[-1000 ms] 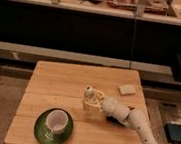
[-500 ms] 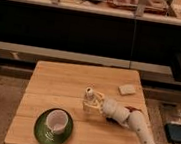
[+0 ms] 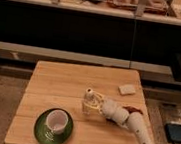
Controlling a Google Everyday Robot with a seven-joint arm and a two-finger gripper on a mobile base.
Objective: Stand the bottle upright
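A small pale bottle [image 3: 87,101] with a light cap stands upright near the middle of the wooden table [image 3: 72,81]. My gripper [image 3: 92,105] reaches in from the right on a white arm and sits around the bottle's body, fingers on either side of it. The bottle's lower part is partly hidden by the fingers.
A white cup [image 3: 56,120] sits on a green plate [image 3: 41,129] at the table's front left. A small pale sponge-like block [image 3: 127,89] lies at the right back. A dark brownish object [image 3: 131,110] lies behind my arm. Dark shelving stands behind the table.
The bottle and gripper have shifted very slightly down; the bottle stays upright in the fingers. Nothing else moved.
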